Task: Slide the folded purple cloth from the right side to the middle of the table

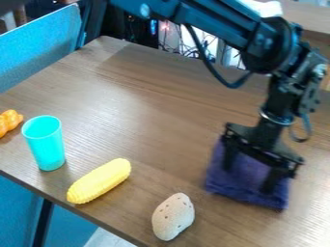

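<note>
Brown tbl (148, 106), purple cloth (237, 189) under gripper (248, 178); blue partition (42, 50) & cables (188, 47) beyond.

no readable text, no legible labels, no numbers or signs to make out

We see a brown tabletop (148, 116) with wood grain and a smooth, softly glossy finish. At the left, the turquoise cup (45, 144) looks like smooth, slightly translucent plastic. The yellow corn cob (100, 181) at lower left looks like plastic with bumpy rows, and the orange piece (9, 121) at the left edge is smooth and shiny. At bottom centre we see a matt, pitted oval object (173, 217). The purple cloth (247, 193) at lower right looks soft and matt; the gripper (247, 178) there has a dark, mostly matt finish.
</note>
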You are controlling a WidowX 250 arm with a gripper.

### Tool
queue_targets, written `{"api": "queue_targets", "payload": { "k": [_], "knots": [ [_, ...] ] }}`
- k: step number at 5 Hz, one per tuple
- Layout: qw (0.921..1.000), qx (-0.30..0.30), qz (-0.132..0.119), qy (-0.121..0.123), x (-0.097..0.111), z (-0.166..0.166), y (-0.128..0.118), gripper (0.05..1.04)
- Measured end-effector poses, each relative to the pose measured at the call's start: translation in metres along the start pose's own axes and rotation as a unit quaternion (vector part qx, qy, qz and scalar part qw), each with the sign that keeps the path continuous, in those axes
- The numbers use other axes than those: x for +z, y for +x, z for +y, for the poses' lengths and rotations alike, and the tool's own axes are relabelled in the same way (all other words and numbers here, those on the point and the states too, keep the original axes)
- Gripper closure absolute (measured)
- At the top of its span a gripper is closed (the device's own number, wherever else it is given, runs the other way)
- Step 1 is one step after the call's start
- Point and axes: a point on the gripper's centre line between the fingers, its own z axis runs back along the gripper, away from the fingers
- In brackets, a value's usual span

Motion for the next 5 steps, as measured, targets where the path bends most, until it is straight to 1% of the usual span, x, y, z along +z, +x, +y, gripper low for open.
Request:
{"api": "queue_targets", "payload": {
  "k": [1,2,3,4,5],
  "knots": [
    [0.9948,0.054,0.071,0.049,-0.002,0.054,-0.005,0.085],
    [0.9925,0.054,0.105,0.031,-0.013,0.098,0.02,0.085],
    [0.9912,0.069,0.11,0.027,-0.017,0.125,0.031,0.085],
    [0.99,0.061,0.121,0.039,-0.018,0.129,0.034,0.084],
    [0.99,0.054,0.124,0.038,-0.018,0.13,0.032,0.083]
  ]
}}
